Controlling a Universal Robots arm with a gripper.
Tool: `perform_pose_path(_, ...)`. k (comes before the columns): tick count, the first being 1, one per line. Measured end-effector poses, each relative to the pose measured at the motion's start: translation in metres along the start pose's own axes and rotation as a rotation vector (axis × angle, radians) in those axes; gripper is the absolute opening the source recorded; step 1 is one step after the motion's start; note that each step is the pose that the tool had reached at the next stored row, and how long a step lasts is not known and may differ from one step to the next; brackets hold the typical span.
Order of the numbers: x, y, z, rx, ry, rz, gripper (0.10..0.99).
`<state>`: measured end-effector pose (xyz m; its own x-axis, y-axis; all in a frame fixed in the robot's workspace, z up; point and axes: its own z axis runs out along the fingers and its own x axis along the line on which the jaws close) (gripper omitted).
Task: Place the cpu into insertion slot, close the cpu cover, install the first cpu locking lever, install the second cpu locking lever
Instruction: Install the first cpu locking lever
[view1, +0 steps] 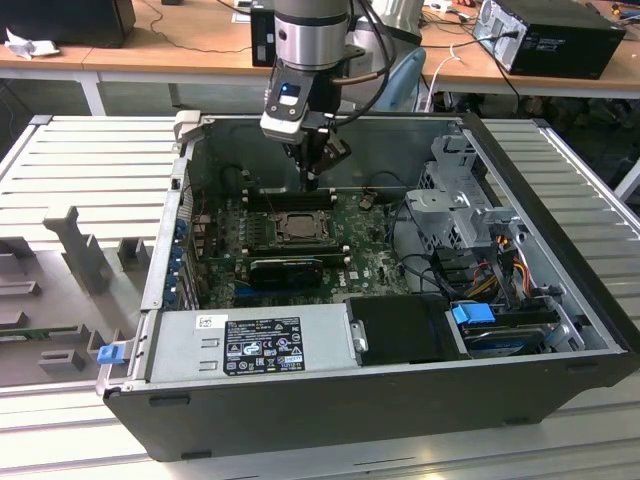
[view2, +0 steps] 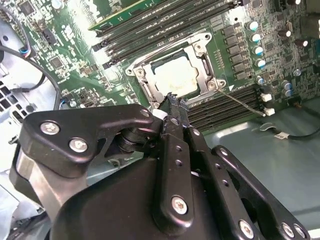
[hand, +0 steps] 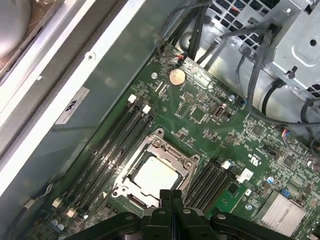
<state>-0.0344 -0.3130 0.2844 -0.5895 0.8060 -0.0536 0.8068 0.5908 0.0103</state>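
The cpu lies flat in the insertion slot on the green motherboard, its pale metal face showing. The cpu cover is down around it as a grey metal frame. In the first wrist view the cpu and the cpu cover sit just beyond my fingertips. My gripper hangs above the socket's edge, shut with nothing between its fingers. In the exterior view the gripper hovers just behind the socket. A thin locking lever sticks out from a socket corner across the memory slots.
Long black memory slots flank the socket on both sides. The case wall runs close beside them. A drive cage with cables fills the exterior view's right, and a power supply sits at the front. A silver heat sink lies beyond the memory slots.
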Motion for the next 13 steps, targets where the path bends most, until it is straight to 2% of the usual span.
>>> perform_pose_path(10,0.0000,0.0000,0.0000,-0.007,0.0013,-0.129,0.106)
perform_pose_path(13,0.0000,0.0000,0.0002,-0.011,0.0020,-0.201,0.106)
